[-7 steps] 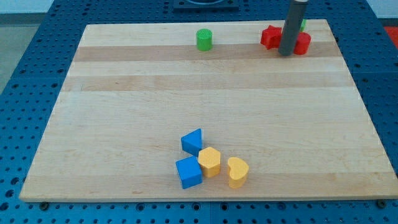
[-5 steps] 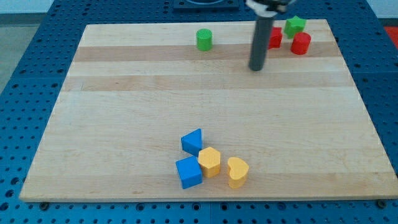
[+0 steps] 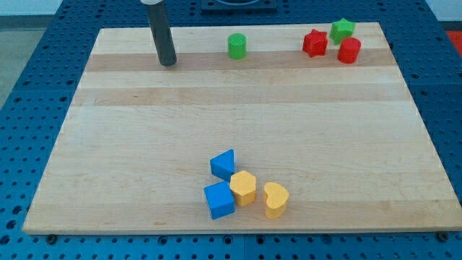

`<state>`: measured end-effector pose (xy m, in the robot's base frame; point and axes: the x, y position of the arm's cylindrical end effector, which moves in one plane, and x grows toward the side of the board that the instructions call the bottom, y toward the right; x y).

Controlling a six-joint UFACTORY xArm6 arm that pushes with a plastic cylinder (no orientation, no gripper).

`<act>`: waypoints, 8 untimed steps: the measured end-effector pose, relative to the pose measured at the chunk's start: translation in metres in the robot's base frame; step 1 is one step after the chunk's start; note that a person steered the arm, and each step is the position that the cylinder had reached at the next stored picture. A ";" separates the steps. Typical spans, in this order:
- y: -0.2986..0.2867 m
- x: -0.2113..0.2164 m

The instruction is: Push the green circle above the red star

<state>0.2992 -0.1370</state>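
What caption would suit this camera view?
My tip rests left of the green circle; the red star sits farther right.

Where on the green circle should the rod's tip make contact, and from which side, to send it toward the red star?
There is nothing to grip with, so push. Meet the green circle low on its wall facing the view's left, dead centre, since a round block slips off sideways. My tip already stands on that side, apart from it and slightly lower. The red star lies to the view's right, so steer slightly upward.
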 end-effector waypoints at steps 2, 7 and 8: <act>0.065 0.001; 0.123 -0.014; 0.100 -0.014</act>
<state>0.2855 -0.0372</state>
